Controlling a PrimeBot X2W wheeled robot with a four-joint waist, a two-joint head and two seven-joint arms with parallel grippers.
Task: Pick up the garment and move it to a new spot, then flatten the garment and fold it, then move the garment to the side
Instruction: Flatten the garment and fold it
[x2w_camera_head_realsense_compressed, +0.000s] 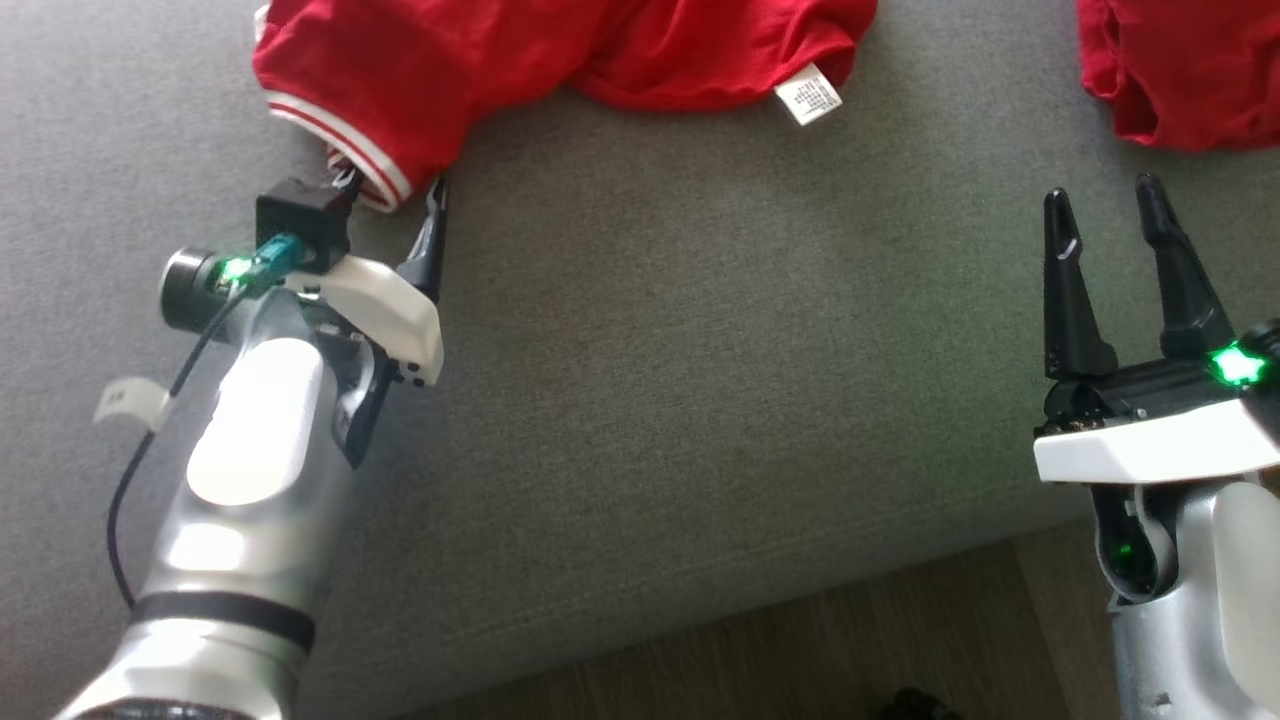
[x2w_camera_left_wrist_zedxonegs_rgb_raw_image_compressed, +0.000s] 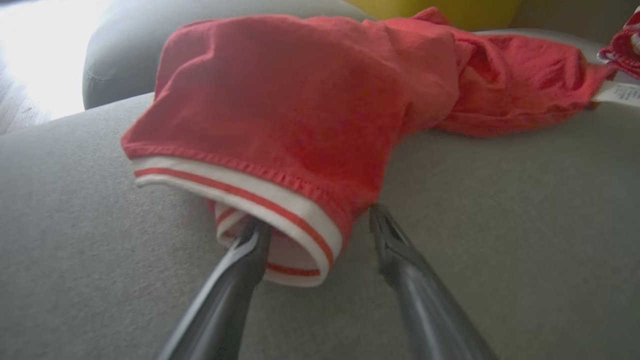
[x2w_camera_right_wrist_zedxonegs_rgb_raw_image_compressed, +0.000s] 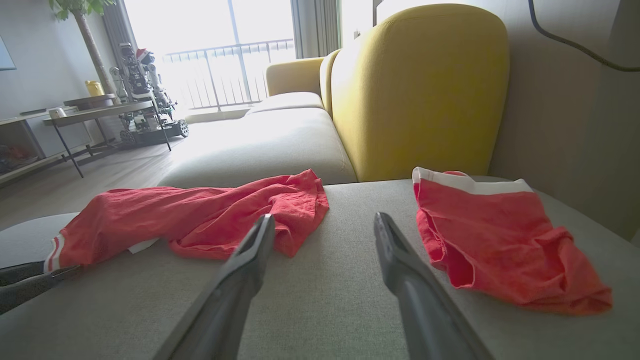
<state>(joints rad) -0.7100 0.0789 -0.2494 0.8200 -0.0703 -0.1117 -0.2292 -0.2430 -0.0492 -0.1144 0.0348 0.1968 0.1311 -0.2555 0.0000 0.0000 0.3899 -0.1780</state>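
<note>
Straddling the striped cuff of the red garment at 11 o'clock in head view, left gripper spread wide, one fingertip at the cuff's mouth, the other just outside it, nothing pinched. Lying crumpled across 12 o'clock on the grey sofa cushion, care label at its right end. Hovering at 3 o'clock, right gripper spread and empty. Second red garment at 1 o'clock, well apart.

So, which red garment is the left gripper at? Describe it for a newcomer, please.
On the grey seat lie two red garments. It is the left garment, at whose cuff the open left gripper stands. Its red-striped cuff and white label set it apart from the right garment.
</note>
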